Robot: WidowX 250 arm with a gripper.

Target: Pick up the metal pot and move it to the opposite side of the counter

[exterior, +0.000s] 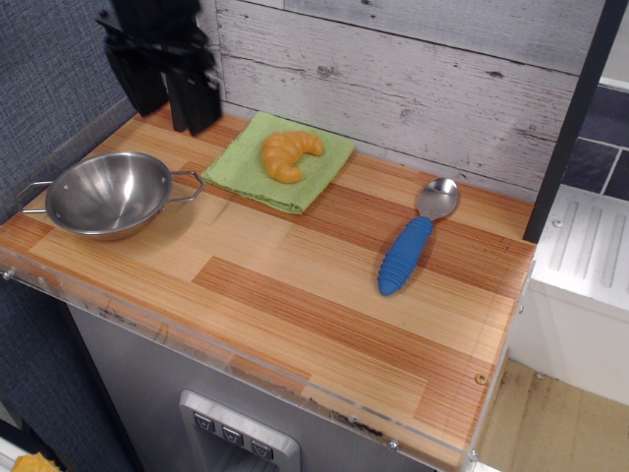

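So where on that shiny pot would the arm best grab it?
Probably the rim. The pot sits upright and open on the counter, so the gripper, now raised and open behind it, could drop from above with one finger inside the wall and one outside. The thin wire handles stick out sideways and look harder to pinch. The near-right rim stays clear of the green cloth.

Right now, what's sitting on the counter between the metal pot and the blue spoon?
In the one camera view, only bare wood counter lies between the pot and the spoon; the green cloth with the croissant sits just behind that line.
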